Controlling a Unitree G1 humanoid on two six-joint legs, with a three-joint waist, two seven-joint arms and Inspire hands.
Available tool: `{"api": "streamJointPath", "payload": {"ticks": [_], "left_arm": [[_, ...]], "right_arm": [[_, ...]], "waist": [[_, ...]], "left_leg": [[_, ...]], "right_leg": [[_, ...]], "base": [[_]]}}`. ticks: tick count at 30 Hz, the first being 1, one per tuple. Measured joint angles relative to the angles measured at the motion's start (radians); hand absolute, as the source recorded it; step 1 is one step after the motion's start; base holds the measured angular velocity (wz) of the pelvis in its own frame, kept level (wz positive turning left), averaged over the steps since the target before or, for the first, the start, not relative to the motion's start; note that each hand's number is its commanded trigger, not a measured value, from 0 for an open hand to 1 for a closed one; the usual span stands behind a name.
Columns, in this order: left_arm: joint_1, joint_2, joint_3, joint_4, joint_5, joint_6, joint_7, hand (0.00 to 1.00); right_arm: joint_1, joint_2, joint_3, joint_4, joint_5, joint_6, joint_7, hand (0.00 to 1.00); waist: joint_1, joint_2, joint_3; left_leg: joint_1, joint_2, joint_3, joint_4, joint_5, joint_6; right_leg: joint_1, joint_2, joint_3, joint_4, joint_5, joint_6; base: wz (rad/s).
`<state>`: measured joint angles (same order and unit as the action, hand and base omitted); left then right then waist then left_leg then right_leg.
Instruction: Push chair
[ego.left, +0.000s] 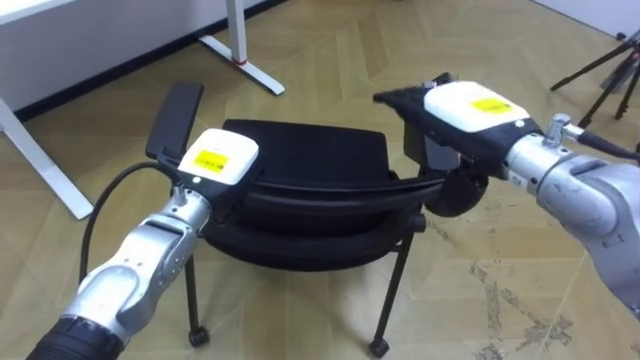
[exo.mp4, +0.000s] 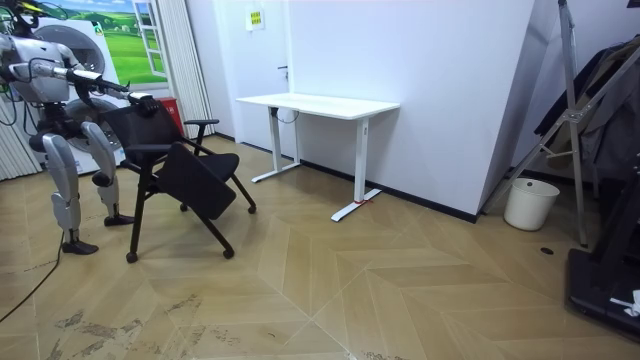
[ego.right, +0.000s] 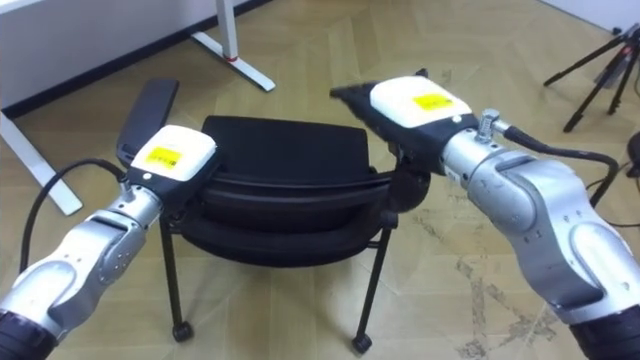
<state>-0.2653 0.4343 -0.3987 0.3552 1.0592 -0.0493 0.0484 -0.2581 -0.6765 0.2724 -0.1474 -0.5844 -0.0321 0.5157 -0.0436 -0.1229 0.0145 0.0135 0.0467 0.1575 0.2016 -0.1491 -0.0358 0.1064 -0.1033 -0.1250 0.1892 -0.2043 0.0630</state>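
Note:
A black chair (ego.left: 300, 160) with armrests and small castors stands right in front of me, its backrest (ego.right: 285, 150) towards me. My left hand (ego.left: 218, 158) rests on the left end of the backrest's top edge, beside the left armrest (ego.left: 175, 118); its fingers are hidden behind the backrest. My right hand (ego.left: 468, 112) is at the right end of the backrest, fingers (ego.left: 400, 97) stretched out straight over the edge. In the room view I stand behind the chair (exo.mp4: 180, 170) with both arms held out to it, and a writing board hangs at a slant at its side.
A white desk (exo.mp4: 318, 104) stands against the wall beyond the chair; its feet (ego.left: 240, 55) lie on the floor ahead and to my left. A tripod (ego.left: 600, 70) is at the far right. A white bin (exo.mp4: 531, 203) stands by the wall. Wooden floor lies ahead.

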Motion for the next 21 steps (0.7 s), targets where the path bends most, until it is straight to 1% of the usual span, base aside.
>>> {"api": "streamJointPath", "payload": {"ticks": [6,10,15,18,21], "left_arm": [[-0.007,0.004,0.0,0.011,-0.004,-0.001,0.0,1.0],[-0.008,0.004,0.0,0.011,-0.008,-0.001,0.0,1.0],[-0.008,0.005,0.0,0.005,-0.008,-0.002,0.0,1.0],[-0.008,0.005,0.0,-0.003,-0.009,-0.001,0.0,1.0],[-0.003,0.003,-0.001,-0.016,-0.008,0.0,-0.004,1.0]], "right_arm": [[0.0,0.0,0.0,-0.001,0.027,0.002,0.102,0.0],[0.0,0.0,0.0,-0.016,0.03,0.002,0.149,0.0],[0.0,0.0,0.0,-0.028,0.069,0.0,0.167,0.0],[0.0,0.004,0.0,-0.026,0.067,0.003,0.166,0.0],[0.002,0.009,0.0,-0.026,0.053,0.004,0.156,0.0]], "waist": [[-0.006,0.0,0.0001],[-0.007,0.001,0.0004],[-0.009,0.003,0.0018],[-0.008,0.007,0.0048],[-0.003,0.008,0.0057]], "left_leg": [[-0.003,0.0,0.0,0.002,0.0,0.0],[-0.004,0.0,-0.001,0.003,0.0,0.0],[-0.007,0.0,-0.004,0.003,0.0,0.0],[-0.008,0.0,-0.004,0.002,0.0,0.0],[-0.009,0.0,-0.005,0.002,0.0,0.0]], "right_leg": [[-0.002,0.0,-0.001,0.002,0.0,0.0],[-0.002,0.0,-0.001,0.002,0.0,0.0],[-0.003,0.0,-0.006,0.002,0.0,0.0],[-0.005,0.0,-0.006,0.002,0.0,0.0],[-0.005,0.0,-0.007,0.0,0.0,0.0]], "base": [[0.0],[0.0],[0.02],[0.0],[0.0]]}}
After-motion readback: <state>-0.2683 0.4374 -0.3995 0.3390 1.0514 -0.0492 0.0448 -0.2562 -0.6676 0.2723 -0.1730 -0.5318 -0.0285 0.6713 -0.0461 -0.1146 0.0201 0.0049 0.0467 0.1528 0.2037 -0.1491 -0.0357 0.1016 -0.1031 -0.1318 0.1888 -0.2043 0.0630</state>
